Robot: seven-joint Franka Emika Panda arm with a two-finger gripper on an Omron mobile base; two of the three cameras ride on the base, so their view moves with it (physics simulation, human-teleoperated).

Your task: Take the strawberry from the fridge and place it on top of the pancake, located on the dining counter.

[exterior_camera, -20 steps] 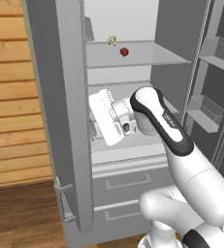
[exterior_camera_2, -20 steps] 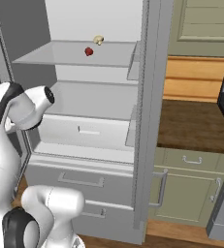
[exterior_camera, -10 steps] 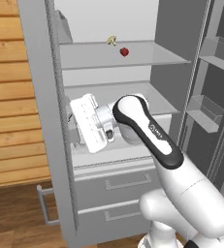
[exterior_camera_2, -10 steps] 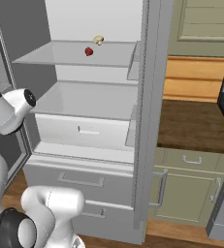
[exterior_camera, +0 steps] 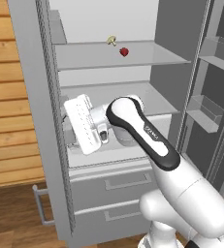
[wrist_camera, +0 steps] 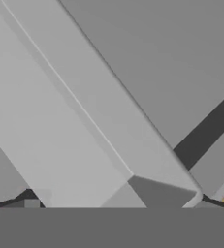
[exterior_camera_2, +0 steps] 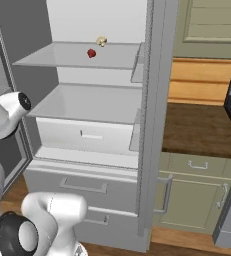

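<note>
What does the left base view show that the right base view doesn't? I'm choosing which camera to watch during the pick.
Left base view alone: the robot's hand with the gripper low in the fridge's left side, by the open left door, well below the berry; door bins on the open right door; a wood-plank wall.
Right base view alone: a brown worktop with pale green cabinets right of the fridge, and the inner drawer front.
Both: the strawberry beside the mushroom on the upper shelf, and the fridge's two lower drawers.
</note>
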